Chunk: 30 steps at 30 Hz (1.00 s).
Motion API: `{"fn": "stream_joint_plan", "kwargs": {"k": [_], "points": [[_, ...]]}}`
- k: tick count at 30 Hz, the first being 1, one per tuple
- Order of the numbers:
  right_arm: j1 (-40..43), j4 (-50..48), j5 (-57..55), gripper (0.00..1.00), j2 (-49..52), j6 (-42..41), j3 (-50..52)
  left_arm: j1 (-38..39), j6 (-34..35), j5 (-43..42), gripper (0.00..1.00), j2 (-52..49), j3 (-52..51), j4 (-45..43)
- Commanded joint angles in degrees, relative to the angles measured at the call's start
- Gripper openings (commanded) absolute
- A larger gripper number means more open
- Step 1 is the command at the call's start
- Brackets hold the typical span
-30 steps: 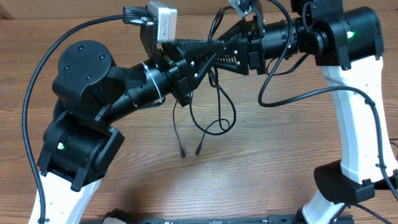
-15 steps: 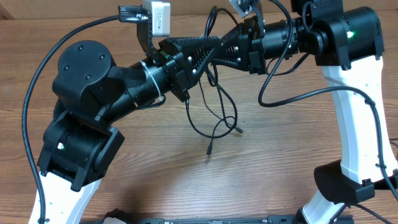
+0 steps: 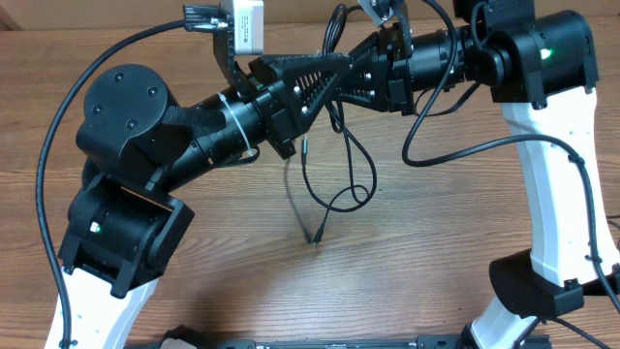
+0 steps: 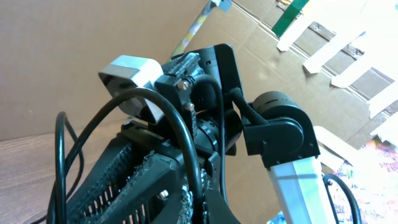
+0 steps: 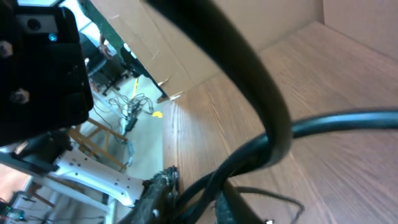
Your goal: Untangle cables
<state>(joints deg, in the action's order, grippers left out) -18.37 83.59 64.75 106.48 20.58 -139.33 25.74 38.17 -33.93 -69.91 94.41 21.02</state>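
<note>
The overhead camera looks straight down from well above the cables (image 3: 317, 231), taking in the wooden surface (image 3: 436, 252) around them. The left wrist camera, close behind its fingers (image 4: 124, 186), tilts up past the cables toward the right arm (image 4: 280, 134). The right wrist camera sits almost against the cables, facing across the surface.

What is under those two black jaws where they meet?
Thin black cables dangle in loops over the wooden table, two plug tips showing. The jaws hide where the cables are held.
</note>
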Motion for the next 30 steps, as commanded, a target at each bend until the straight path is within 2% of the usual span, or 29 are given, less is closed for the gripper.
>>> {"fn": "stream_joint_plan", "kwargs": {"k": [1, 2, 18, 21, 24, 30], "points": [[0.0, -0.22, 0.96, 0.08, 0.26, 0.26, 0.26, -0.17, 0.85, -1.25, 0.04, 0.17, 1.01, -0.57], [0.0, -0.2, 0.96, 0.04, 0.26, 0.26, 0.26, -0.17, 0.85, -1.22, 0.04, 0.17, 1.01, -0.55], [0.0, 0.02, 1.62, 0.04, 0.28, 0.26, 0.26, -0.22, -0.35, 0.33, 0.04, 0.17, 1.01, -0.2], [0.09, 0.72, 1.6, 0.04, 0.26, 0.26, 0.26, -0.24, -1.97, 3.39, 0.04, 0.17, 1.01, 1.88], [0.76, 1.14, 1.62, 0.04, 0.26, 0.26, 0.26, -0.66, -2.21, 10.45, 0.04, 0.17, 1.01, 7.13], [1.97, 2.82, 1.84, 0.04, 0.26, 0.31, 0.24, -3.39, -2.16, 10.51, 0.04, 0.17, 1.01, 8.68]]}}
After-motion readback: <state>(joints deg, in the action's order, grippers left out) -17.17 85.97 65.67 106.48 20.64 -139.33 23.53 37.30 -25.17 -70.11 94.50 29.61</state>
